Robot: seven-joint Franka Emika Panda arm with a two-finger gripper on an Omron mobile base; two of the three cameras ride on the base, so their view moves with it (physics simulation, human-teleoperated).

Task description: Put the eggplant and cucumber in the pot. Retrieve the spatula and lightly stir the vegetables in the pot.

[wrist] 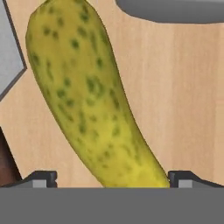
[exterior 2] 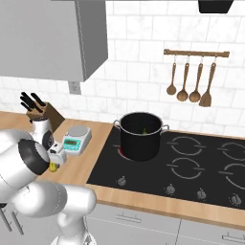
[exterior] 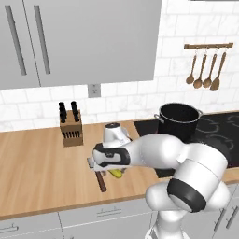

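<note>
The yellow-green cucumber (wrist: 87, 96) lies on the wooden counter (exterior: 37, 168), and its near end sits between my fingertips (wrist: 43, 177). My gripper (wrist: 113, 177) is low over it and open, with a gap on the left side only. From the base views the hand (exterior: 106, 159) covers most of the cucumber (exterior: 115, 173). The spatula (exterior: 99, 178) lies just left of it; its grey blade (wrist: 8, 57) and brown handle (wrist: 5, 162) show. The black pot (exterior 2: 140, 136) stands on the cooktop to the right, with a small green speck inside. The eggplant is hidden.
A knife block (exterior: 71, 127) stands behind the hand against the wall. A kitchen scale (exterior 2: 76, 136) sits between the cucumber and the black cooktop (exterior 2: 191, 165). Wooden spoons and a turner (exterior 2: 191, 88) hang on a rail above the stove.
</note>
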